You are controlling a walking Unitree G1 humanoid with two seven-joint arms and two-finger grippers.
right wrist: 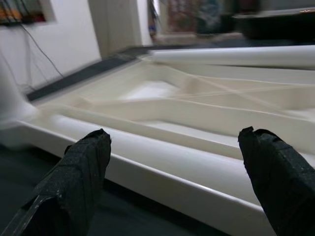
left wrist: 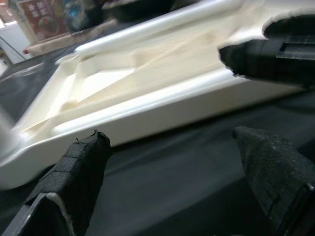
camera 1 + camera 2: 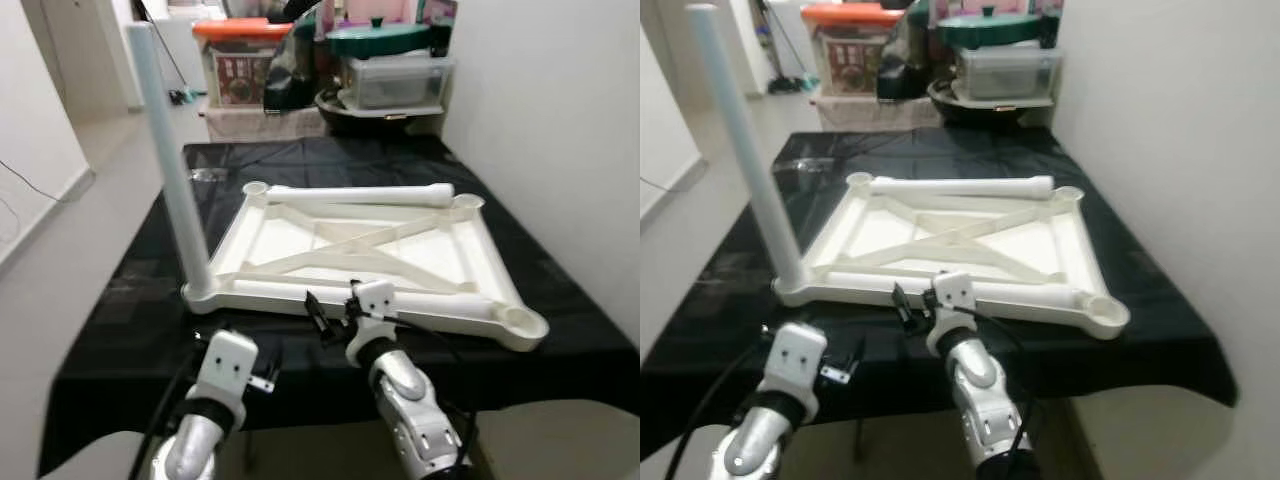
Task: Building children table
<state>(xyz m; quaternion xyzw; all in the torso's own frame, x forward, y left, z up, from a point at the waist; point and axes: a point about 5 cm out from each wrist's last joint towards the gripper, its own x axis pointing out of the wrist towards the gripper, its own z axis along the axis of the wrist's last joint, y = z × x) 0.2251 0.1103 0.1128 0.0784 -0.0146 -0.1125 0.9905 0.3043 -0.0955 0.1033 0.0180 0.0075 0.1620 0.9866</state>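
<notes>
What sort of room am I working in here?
Probably a spare or storage corner of a home. A table under a black cloth holds the upturned white tabletop with one leg fitted; stacked plastic storage boxes line the back wall. Both the left gripper and right gripper are open.

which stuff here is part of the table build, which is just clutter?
Job:
- white tabletop, upside down on the black cloth
- one leg standing upright in its near-left corner
- two loose legs, one lying along the far edge, one along the near edge
- left gripper and right gripper, both open at the near edge

Clutter:
- storage bins
- green pot lid
</notes>
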